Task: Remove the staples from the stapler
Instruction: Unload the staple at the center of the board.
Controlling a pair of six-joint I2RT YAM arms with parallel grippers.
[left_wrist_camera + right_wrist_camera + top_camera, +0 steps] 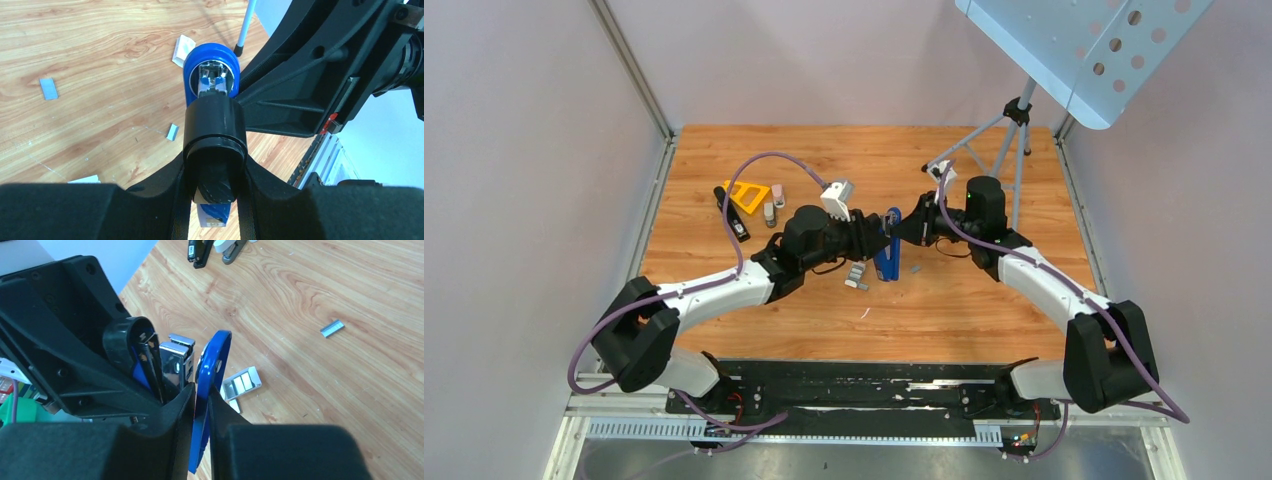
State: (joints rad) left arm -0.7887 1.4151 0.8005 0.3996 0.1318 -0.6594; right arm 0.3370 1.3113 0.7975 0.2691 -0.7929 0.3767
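Left gripper clamped on one blue stapler, right gripper pinching its lid, two loose staple strips

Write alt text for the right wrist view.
The right gripper pinches the swung-open lid of a blue stapler, while the left gripper holds its body, metal magazine exposed. A loose staple strip lies on the wooden table.
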